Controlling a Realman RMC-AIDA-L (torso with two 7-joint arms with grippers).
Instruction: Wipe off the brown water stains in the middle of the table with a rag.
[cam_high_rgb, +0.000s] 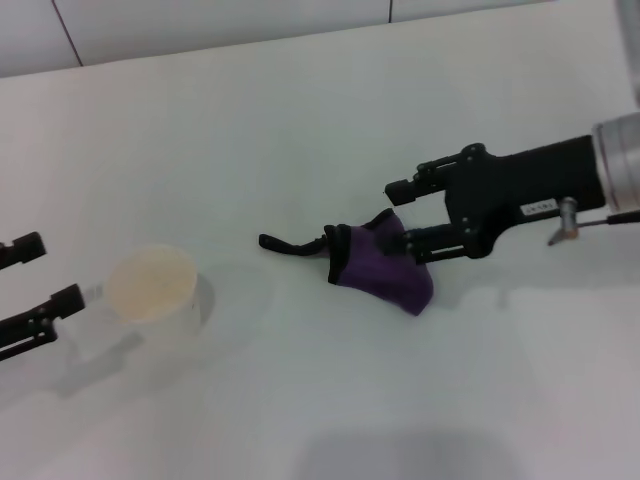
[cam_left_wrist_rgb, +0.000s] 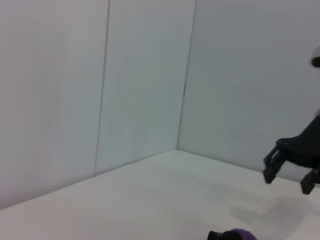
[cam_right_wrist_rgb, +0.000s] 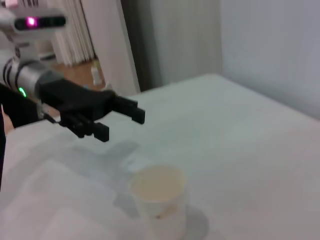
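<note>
At the near left of the tabletop (cam_high_rgb: 330, 400) stands a white translucent cup (cam_high_rgb: 155, 290), and just beside it, at the left edge of the head view, hovers the left tool (cam_high_rgb: 30, 275), its two fingers spread apart and holding nothing. The right wrist view shows the same released fingers above the surface near the cup.

Farther in, about the middle of the tabletop, lies the rag (cam_high_rgb: 380, 265), bunched into a purple wedge. Its long axis runs roughly across the robot's front, tilted a little: the black strap (cam_high_rgb: 290, 244) trails out flat toward the robot's left, while the fuller purple end sags toward the right and nearer side. The right tool (cam_high_rgb: 402, 215) comes in from the right; its lower finger hovers well above the cloth and its upper finger stands clear above it, so the jaws are only partly closed, around nothing. It does not have the rag clamped.

The brown water stains are not visible anywhere; they may lie under the rag or be already gone.

To wipe well, I judge the right tool should press the cloth flat, sweep along the strap's line, and stay clear of the cup.
</note>
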